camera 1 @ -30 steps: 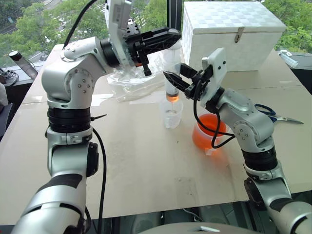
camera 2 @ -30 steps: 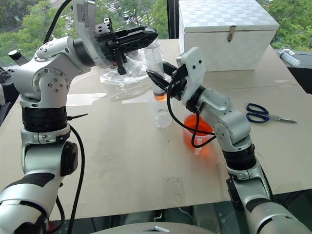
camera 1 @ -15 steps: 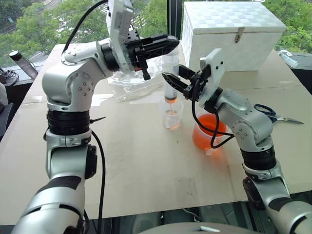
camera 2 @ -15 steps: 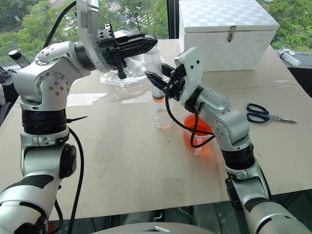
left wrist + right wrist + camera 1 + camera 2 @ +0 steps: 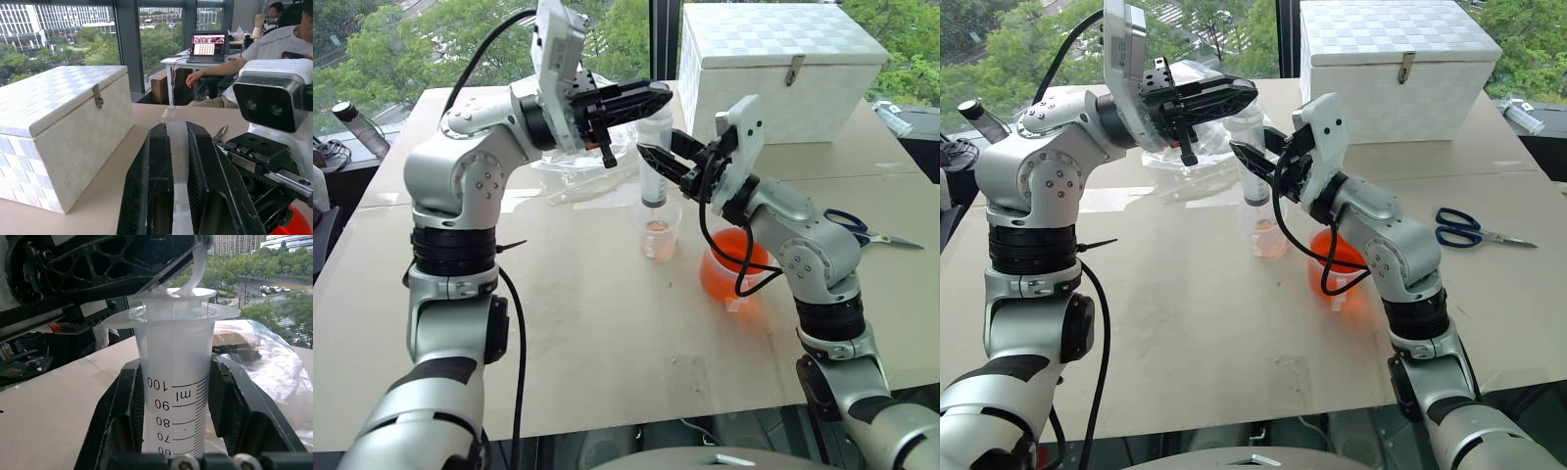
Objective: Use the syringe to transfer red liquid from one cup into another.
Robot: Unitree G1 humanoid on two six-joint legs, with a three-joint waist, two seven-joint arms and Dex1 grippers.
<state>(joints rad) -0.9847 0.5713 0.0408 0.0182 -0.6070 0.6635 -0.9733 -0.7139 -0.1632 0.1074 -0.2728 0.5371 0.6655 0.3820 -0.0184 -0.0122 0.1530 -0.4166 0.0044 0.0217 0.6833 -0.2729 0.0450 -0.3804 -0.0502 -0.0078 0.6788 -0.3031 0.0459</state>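
The syringe (image 5: 654, 183) stands upright with its tip over the small handleless cup (image 5: 658, 238). A shallow layer of red liquid lies in that cup. My right gripper (image 5: 658, 149) is shut on the syringe barrel (image 5: 173, 377) near the 100 ml mark. My left gripper (image 5: 661, 96) reaches in from the left above it, and its fingers (image 5: 146, 196) are closed on the white plunger top (image 5: 177, 161), which is pressed down to the barrel's flange. The wider handled cup (image 5: 732, 272), holding more red liquid, sits just right of the small cup, under my right forearm.
A white box (image 5: 781, 61) stands at the back right of the table. Crumpled clear plastic (image 5: 570, 162) lies behind the cups. Blue-handled scissors (image 5: 862, 231) lie at the right, a second syringe (image 5: 893, 116) at the far right edge, and a bottle (image 5: 357, 127) at the far left.
My left gripper has sunk a little, pushing the plunger into the barrel. The red liquid at the syringe's bottom has gone into the small cup. My right gripper kept its hold.
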